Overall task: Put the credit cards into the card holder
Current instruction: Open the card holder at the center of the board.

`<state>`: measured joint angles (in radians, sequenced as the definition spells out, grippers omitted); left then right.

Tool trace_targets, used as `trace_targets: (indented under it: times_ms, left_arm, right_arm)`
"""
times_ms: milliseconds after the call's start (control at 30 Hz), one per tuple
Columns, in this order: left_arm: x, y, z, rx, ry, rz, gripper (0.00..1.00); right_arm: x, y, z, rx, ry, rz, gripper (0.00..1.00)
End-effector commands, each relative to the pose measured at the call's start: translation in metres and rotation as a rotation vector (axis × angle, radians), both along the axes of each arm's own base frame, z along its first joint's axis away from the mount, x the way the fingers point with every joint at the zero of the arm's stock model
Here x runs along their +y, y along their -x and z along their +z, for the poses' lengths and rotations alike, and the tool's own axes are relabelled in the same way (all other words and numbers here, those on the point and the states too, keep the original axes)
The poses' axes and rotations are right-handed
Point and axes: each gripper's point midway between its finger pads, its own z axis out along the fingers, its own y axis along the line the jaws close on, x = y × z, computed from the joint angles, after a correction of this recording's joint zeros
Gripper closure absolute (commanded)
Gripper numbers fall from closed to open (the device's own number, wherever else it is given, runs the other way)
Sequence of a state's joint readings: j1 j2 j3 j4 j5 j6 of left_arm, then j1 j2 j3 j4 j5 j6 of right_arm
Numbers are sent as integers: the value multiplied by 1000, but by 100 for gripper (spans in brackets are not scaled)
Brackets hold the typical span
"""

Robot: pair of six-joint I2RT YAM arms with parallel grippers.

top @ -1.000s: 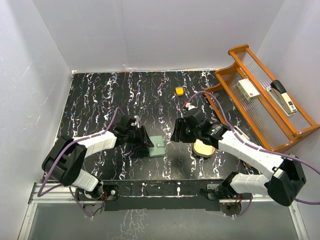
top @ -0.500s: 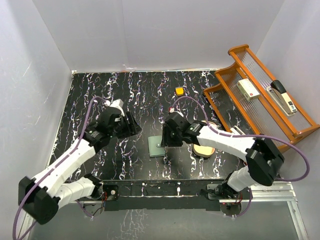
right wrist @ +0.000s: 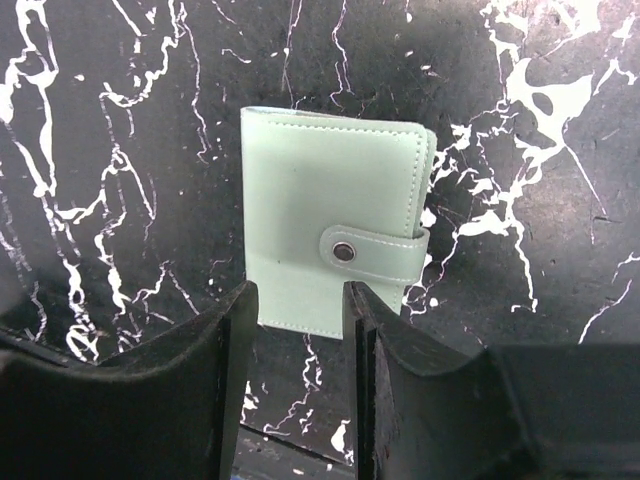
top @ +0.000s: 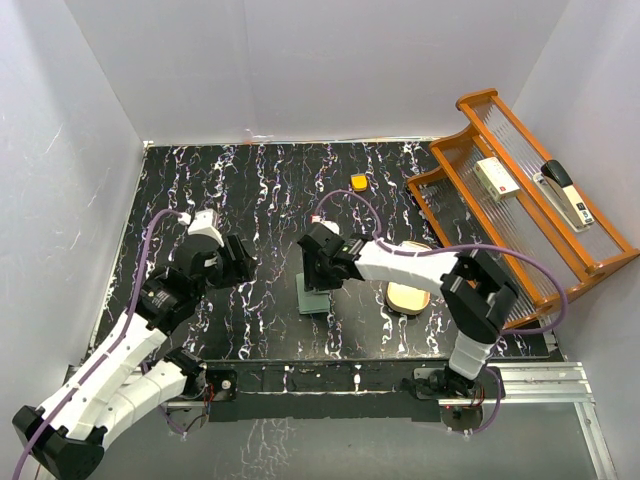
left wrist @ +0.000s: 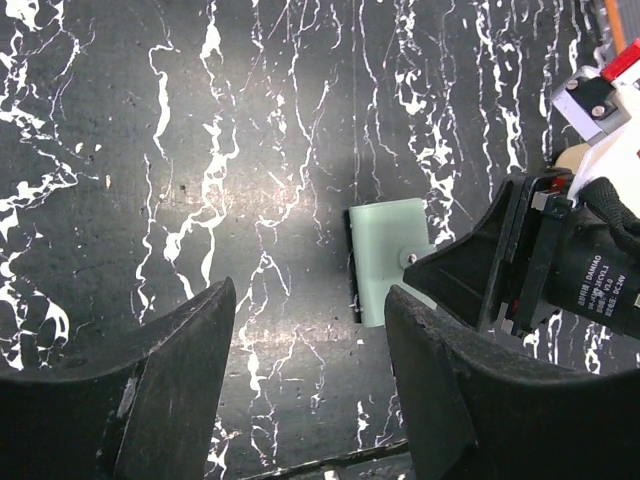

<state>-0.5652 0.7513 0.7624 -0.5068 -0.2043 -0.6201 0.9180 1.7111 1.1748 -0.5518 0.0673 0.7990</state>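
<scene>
The card holder (top: 313,297) lies shut and flat on the black marbled table, pale green with its snap tab fastened; it also shows in the right wrist view (right wrist: 335,225) and the left wrist view (left wrist: 388,252). My right gripper (top: 318,272) hovers right over it, open, nothing between its fingers (right wrist: 297,305). My left gripper (top: 240,263) is open too, well to the left of the card holder and apart from it, over bare table (left wrist: 310,300). The credit cards are out of view in all frames.
A tan oval dish (top: 408,296) sits just right of the card holder, under the right arm. A small orange block (top: 359,182) lies further back. A wooden rack (top: 455,150) at the right holds a stapler (top: 563,190) and a white box (top: 497,178).
My left arm drew back to the left, away from the card holder, and its jaws widened. My right gripper slid left until it came over the card holder, its jaws narrowing somewhat.
</scene>
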Motion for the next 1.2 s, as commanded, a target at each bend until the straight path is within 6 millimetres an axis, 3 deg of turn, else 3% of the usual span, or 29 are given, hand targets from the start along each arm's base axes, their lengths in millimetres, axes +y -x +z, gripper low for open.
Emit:
trace_targets:
  times_ms: [0, 167, 400, 500, 833, 1000, 1167]
  left_arm:
    - [11, 5, -10, 8, -49, 14, 40]
    - [11, 7, -12, 8, -42, 13, 39]
    - [3, 8, -14, 23, -11, -10, 39]
    - [0, 10, -18, 42, 4, -13, 39]
    - [-5, 12, -33, 79, 49, 2, 39]
    - [-8, 15, -43, 106, 74, 10, 39]
    - [-11, 19, -53, 136, 99, 9, 39]
  right_arm:
    - [10, -8, 0, -34, 46, 35, 63]
    - [-4, -8, -29, -17, 196, 53, 64]
    - [-21, -11, -45, -54, 309, 53, 73]
    - [-24, -11, -46, -56, 325, 55, 74]
    - [-7, -23, -5, -113, 258, 58, 70]
    - [-1, -19, -13, -97, 231, 94, 68]
    - [-15, -14, -37, -74, 297, 88, 68]
